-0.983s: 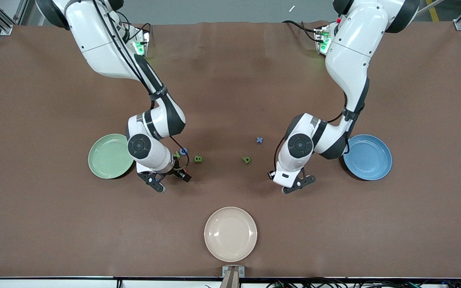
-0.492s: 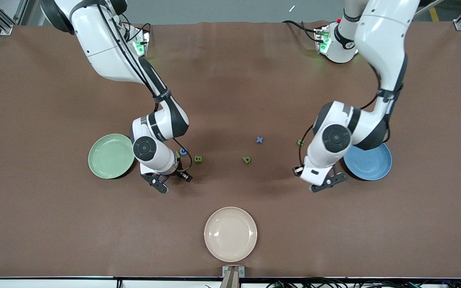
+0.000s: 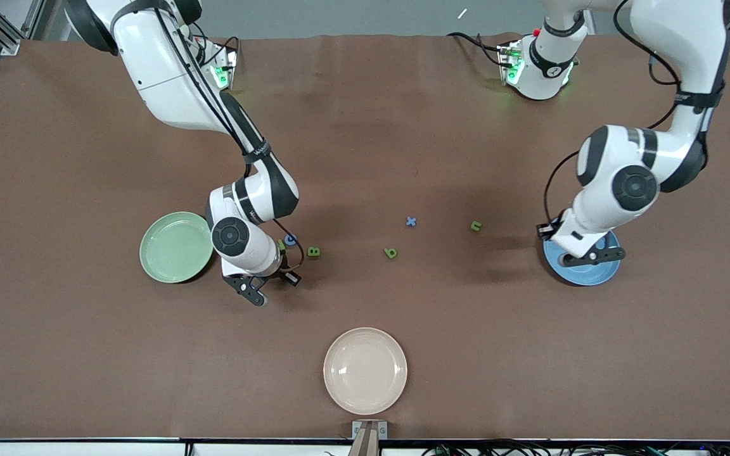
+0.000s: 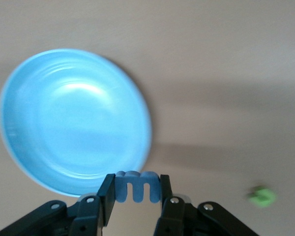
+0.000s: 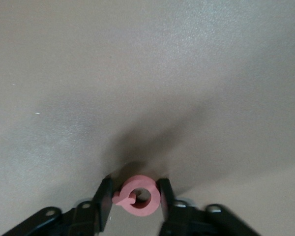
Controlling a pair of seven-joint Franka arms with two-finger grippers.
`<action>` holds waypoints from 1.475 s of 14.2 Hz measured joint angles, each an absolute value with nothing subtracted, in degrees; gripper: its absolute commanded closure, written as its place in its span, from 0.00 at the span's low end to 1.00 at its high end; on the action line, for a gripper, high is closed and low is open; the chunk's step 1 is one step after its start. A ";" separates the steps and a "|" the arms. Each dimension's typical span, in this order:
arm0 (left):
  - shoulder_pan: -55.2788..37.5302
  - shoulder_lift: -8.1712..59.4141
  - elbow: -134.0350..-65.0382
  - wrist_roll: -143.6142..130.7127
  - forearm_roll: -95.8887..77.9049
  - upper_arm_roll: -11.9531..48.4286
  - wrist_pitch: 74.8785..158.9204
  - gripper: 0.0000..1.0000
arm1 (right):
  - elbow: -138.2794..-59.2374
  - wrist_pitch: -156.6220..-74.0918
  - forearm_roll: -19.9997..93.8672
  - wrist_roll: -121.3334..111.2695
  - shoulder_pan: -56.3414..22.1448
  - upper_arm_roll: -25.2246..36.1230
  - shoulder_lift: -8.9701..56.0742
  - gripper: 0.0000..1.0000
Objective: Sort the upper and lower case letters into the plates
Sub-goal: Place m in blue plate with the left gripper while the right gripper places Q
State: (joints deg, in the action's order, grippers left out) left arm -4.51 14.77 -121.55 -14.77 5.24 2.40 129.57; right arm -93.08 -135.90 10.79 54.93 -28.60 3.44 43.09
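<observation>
Over the sky blue plate [image 3: 593,272] at the left arm's end of the counter [image 3: 86,354], I have the left gripper [image 4: 136,192] up in the air, its jaws clamped on the blue m [image 4: 137,186]; in the left wrist view the letter sits upright between the black fingers [image 4: 106,196] with the plate's rim just under it, and a blurred green letter lies off on the bare counter. Toward the right arm's end, I see the right gripper [image 5: 135,196] low at the counter just beside the mint green plate [image 3: 172,250], its jaws pressed against both sides of the pink Q [image 5: 137,195], which I can see only in the right wrist view. Both plates look bare inside as far as they show. Beside the right arm's wrist lie the blue G [image 3: 291,239], with a scrap of green touching it that I cannot read, and the green B [image 3: 313,251] just next to them. Near the middle of the counter I find the green b [image 3: 391,253], the blue x [image 3: 410,221] a little farther from the front camera, and the green n [image 3: 476,225] toward the blue plate, all well apart from one another. A cream-white plate [image 3: 365,370] sits nearest the front camera.
</observation>
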 measured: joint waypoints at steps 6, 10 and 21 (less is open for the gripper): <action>2.97 15.52 -130.83 -6.83 11.09 2.53 141.84 0.83 | -90.81 -129.56 10.25 54.92 -28.44 4.99 43.30 1.00; 2.87 17.29 -131.71 -6.63 11.24 2.89 144.49 0.82 | -87.45 -118.35 8.74 47.56 -26.00 8.43 41.28 1.00; 4.23 18.83 -133.09 -6.56 11.25 2.83 146.12 0.69 | -111.84 -131.21 8.70 25.66 -15.14 8.85 29.29 1.00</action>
State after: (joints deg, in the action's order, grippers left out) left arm 4.23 18.83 -133.09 -6.56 11.25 2.83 146.12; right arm -111.84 -131.21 8.70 25.66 -15.14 8.85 29.29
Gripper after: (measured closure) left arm 0.599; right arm 0.568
